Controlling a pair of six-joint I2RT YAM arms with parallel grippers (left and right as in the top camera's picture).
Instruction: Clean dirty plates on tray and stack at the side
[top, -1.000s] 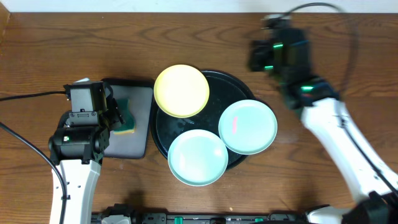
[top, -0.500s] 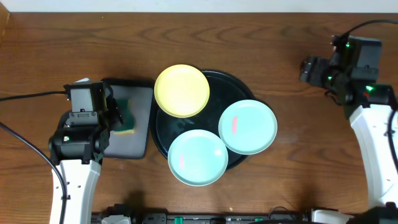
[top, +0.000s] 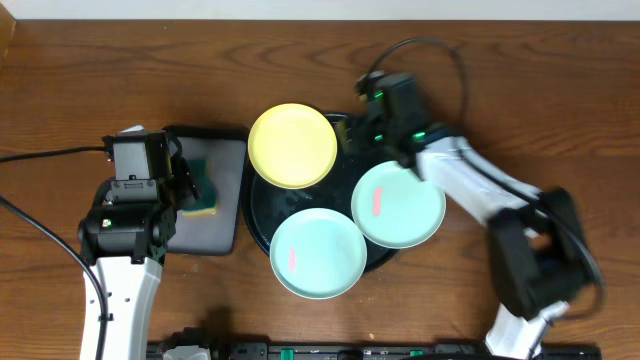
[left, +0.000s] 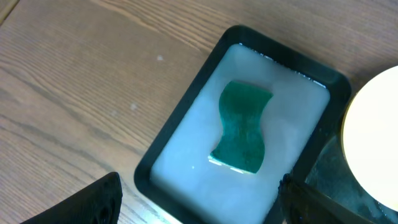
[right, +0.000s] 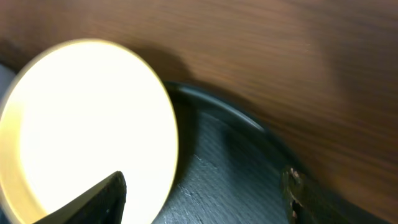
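Right tool (top: 362, 128) — back over tray (top: 335, 197), beside yellow plate (top: 292, 146), jaws apart

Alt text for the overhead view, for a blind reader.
A yellow plate and two mint-blue plates with red smears sit on a round black tray. The right gripper hovers open at its far rim; the left gripper hangs over a green sponge.

Three plates (top: 292, 146) rest on the tray (top: 335, 195); sponge dish (top: 225, 215) lies left
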